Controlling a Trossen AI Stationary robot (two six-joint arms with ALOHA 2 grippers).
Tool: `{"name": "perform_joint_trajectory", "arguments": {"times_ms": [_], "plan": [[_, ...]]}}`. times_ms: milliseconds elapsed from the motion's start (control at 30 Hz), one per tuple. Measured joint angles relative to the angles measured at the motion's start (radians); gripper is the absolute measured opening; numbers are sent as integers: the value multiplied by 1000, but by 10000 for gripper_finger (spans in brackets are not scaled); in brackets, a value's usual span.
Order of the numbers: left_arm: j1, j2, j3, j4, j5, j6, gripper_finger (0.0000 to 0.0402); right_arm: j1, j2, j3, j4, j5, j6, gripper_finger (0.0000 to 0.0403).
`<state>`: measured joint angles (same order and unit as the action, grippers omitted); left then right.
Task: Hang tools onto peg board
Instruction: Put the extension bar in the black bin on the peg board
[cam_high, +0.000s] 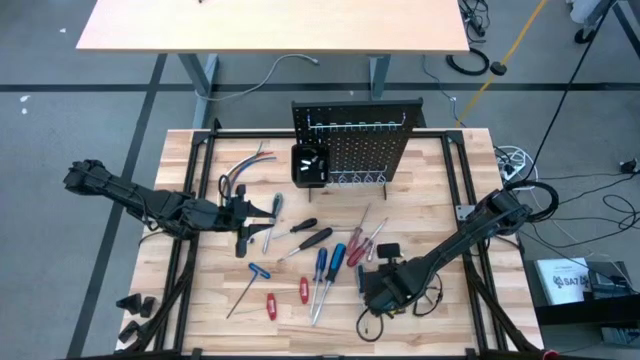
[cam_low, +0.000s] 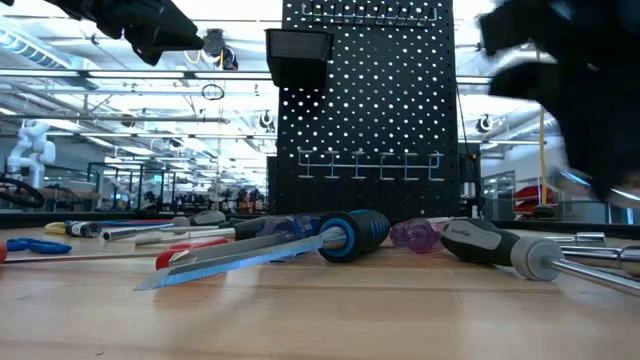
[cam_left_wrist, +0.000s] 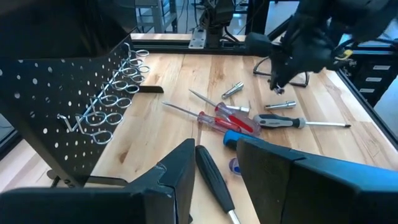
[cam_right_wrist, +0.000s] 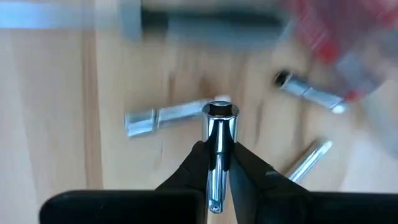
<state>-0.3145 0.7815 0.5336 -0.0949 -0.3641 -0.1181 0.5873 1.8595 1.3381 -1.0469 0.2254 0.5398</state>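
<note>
The black peg board (cam_high: 350, 140) stands upright at the table's far middle. Screwdrivers with blue (cam_high: 322, 265), red (cam_high: 355, 245) and black (cam_high: 310, 240) handles lie scattered on the wooden top in front of it. My right gripper (cam_high: 372, 290) hovers at the near right, pointing down, shut on a small silver socket bit (cam_right_wrist: 217, 140). My left gripper (cam_high: 258, 222) hangs open above the table's left half. In its wrist view a black-handled screwdriver (cam_left_wrist: 214, 177) lies on the table below the gap between its fingers (cam_left_wrist: 180, 174). My right gripper pinches the silver bit's slim shaft (cam_right_wrist: 217, 163) between its two fingers (cam_right_wrist: 249, 165), which come from above, pointing down, and lie along the bit. The bit's wider socket end (cam_right_wrist: 221, 112) sticks out past the fingertips, its open mouth turned up toward the wrist camera. It hangs upright, clear of the tabletop.
Several loose silver bits (cam_right_wrist: 163, 118) lie under the right gripper. A bundle of coloured wires (cam_high: 240, 170) lies left of the board. The board carries a small black bin (cam_high: 308, 165) and a row of metal ring hooks (cam_left_wrist: 118, 93). A small black block (cam_high: 390, 250) sits nearby.
</note>
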Motion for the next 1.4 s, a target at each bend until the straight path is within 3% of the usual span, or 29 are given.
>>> {"name": "perform_joint_trajectory", "arguments": {"times_ms": [333,533,633,933,1133,1400], "plan": [[0,0,0,10,0,-5,127,-26,-1,297,-11,374,-90,27],[0,0,0,25,0,-5,127,-107,-3,463,32,624,-217,27],[0,0,0,43,0,-5,127,-165,-3,530,105,698,-309,27],[0,0,0,52,1,1,127,-356,-5,588,439,684,-587,27],[0,0,0,52,18,15,127,-457,-5,588,451,680,-581,27],[0,0,0,52,19,46,127,-526,-5,588,452,528,-493,62]]}}
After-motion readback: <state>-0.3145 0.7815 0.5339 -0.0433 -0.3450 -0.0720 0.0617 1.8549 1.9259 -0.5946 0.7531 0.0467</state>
